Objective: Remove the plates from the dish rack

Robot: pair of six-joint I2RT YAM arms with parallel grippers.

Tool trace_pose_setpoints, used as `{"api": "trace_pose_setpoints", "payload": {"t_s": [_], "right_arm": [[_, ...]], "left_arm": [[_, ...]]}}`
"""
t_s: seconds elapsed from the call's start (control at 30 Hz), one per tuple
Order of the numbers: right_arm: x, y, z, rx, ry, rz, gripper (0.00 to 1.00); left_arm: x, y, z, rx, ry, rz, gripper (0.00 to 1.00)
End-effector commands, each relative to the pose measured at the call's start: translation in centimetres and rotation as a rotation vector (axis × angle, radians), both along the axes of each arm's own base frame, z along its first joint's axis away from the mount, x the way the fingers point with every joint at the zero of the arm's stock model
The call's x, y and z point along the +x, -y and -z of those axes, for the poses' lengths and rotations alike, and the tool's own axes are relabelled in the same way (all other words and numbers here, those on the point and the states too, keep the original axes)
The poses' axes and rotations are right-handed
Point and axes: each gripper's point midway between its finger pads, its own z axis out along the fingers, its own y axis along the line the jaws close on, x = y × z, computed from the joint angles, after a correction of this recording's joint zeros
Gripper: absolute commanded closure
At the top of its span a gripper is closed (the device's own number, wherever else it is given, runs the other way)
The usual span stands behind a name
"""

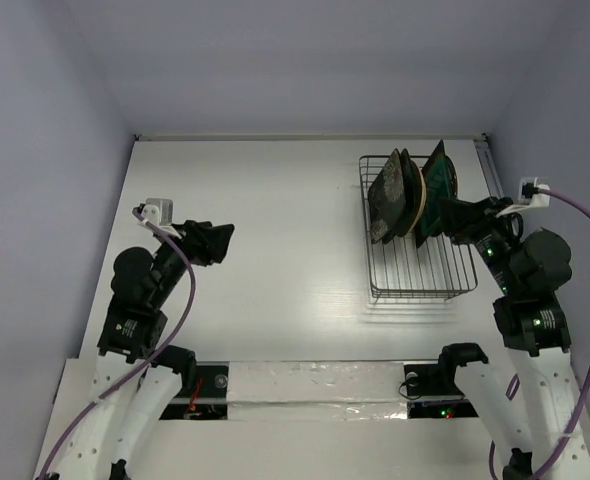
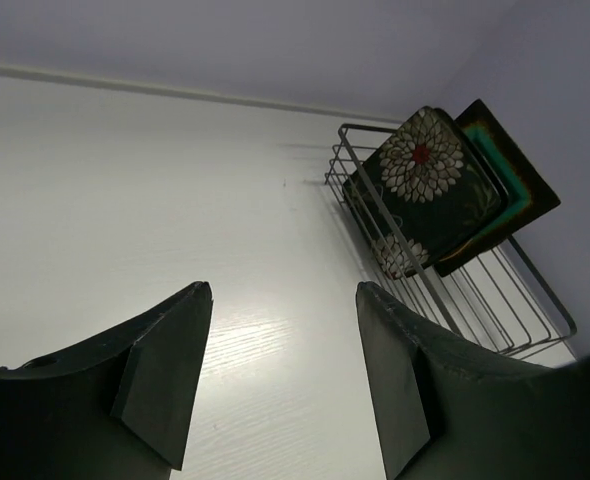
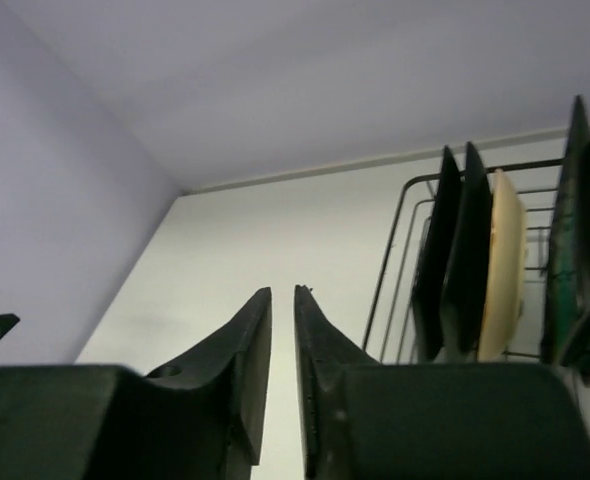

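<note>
The dish rack point(image 1: 422, 262), a dark wire basket, stands at the right of the table. Several plates stand on edge at its far end. The black square plate with white flowers point(image 1: 383, 200) is leftmost, and the dark square plate with a teal centre point(image 1: 437, 188) stands further right. The left wrist view shows the flowered plate point(image 2: 425, 185) in front of the teal-centred one point(image 2: 510, 180). The right wrist view shows the cream plate point(image 3: 503, 262) edge-on between dark plates. My right gripper point(image 1: 452, 216) is over the rack beside the plates, its fingers point(image 3: 259, 330) nearly together and empty. My left gripper point(image 1: 223, 238) is open and empty.
The rack's near half point(image 1: 425, 275) holds only bare wires. The white table point(image 1: 275, 220) stretches between the arms. Walls stand close behind the table and on both sides. A taped strip point(image 1: 315, 385) runs along the near edge.
</note>
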Motion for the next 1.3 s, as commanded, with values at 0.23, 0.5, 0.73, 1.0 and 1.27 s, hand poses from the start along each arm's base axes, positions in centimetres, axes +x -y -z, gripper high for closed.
{"api": "trace_pose_setpoints", "payload": {"t_s": [0.23, 0.5, 0.73, 1.0, 1.27], "right_arm": [[2.1, -3.6, -1.1, -0.078, -0.043, -0.13, 1.0], [9.2, -2.8, 1.5, -0.286, -0.257, 0.17, 1.0], [14.6, -2.1, 4.4, -0.466, -0.405, 0.291, 0.78], [18.9, -1.7, 8.4, -0.619, -0.545, 0.386, 0.65], [20.0, -0.4, 10.8, -0.682, -0.606, 0.459, 0.65]], "left_arm": [[-0.4, -1.0, -2.5, -0.021, 0.106, -0.035, 0.61], [0.7, -2.2, -1.1, 0.002, 0.036, -0.116, 1.0], [1.1, -2.8, -0.3, 0.013, -0.001, -0.148, 0.92], [1.0, -2.4, -0.1, 0.024, -0.008, -0.123, 0.6], [1.0, -2.3, -0.1, 0.03, -0.003, -0.115, 0.6]]}}
